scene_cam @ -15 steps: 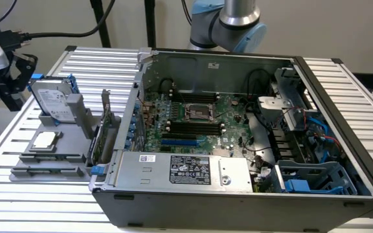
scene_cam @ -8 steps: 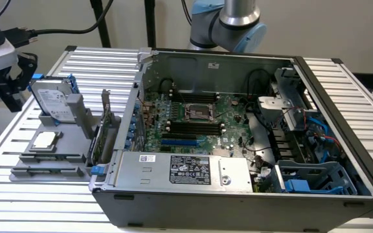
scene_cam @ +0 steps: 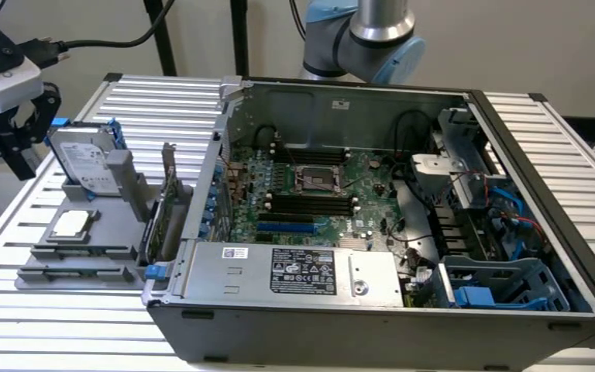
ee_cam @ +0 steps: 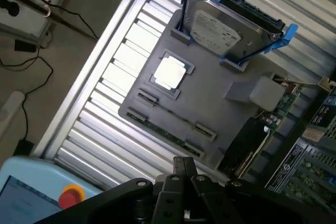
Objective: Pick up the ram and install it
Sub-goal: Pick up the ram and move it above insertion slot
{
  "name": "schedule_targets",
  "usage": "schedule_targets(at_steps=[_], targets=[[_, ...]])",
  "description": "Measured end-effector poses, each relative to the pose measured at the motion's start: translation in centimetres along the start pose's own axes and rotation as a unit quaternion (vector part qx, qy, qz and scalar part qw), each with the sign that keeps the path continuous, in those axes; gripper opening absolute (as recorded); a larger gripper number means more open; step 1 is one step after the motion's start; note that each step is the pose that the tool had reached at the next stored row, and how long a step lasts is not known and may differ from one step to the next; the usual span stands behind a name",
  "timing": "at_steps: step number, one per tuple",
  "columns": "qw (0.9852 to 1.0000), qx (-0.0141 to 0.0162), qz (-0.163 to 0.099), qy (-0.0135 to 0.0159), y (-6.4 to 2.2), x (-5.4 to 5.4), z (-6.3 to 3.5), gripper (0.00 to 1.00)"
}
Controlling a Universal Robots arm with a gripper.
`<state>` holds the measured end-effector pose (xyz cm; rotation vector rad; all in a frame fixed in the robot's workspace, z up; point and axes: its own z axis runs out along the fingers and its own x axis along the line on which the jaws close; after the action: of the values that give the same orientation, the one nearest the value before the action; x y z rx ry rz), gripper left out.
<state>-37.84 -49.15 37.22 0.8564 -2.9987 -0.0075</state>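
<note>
Black metal of my gripper (ee_cam: 184, 170) is nearest in the wrist view, and my jaws are closed. The ram is not in them.

Just beyond lies the grey tray (ee_cam: 210, 98). The ram (ee_cam: 168, 134) stands on edge in the holder along the tray's side closest to me, a thin green strip between two end clips. Past it on the tray sit the processor (ee_cam: 169, 72) and then the hard drive (ee_cam: 220, 30), leaning in its blue rails. The expansion card (ee_cam: 249, 140) stands at the side towards the computer case (scene_cam: 276, 314).

I judge this to be the approach for the pick. I hover over the tray, apart from the ram, and nothing has been installed. The memory slots (scene_cam: 308, 204) on the motherboard look empty as far as I can see.

To my mind, the pick calls for my jaws to be square to the stick's length and centred between the clips. They should close on its flat faces without knocking the parallel holder beside it.

In the exterior view my wrist hangs at the exterior view's left, above the tray's near side by the ram holders, and it points almost straight down. My arm (scene_cam: 370, 35) shows behind the case's back wall.
</note>
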Motion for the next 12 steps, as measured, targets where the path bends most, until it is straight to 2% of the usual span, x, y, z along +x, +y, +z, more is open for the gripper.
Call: schedule_targets(at_steps=[3, 6, 9, 12], targets=[[0.9996, 0.0006, -0.028, 0.0003, 0.00, 0.00, 0.01, 0.11], [0.9985, 0.0012, -0.055, 0.0006, 0.00, 0.00, 0.02, 0.11], [0.9966, 0.0017, -0.082, 0.0009, 0.00, 0.00, 0.03, 0.11], [0.9940, 0.0023, -0.109, 0.0012, 0.00, 0.00, 0.04, 0.11]])
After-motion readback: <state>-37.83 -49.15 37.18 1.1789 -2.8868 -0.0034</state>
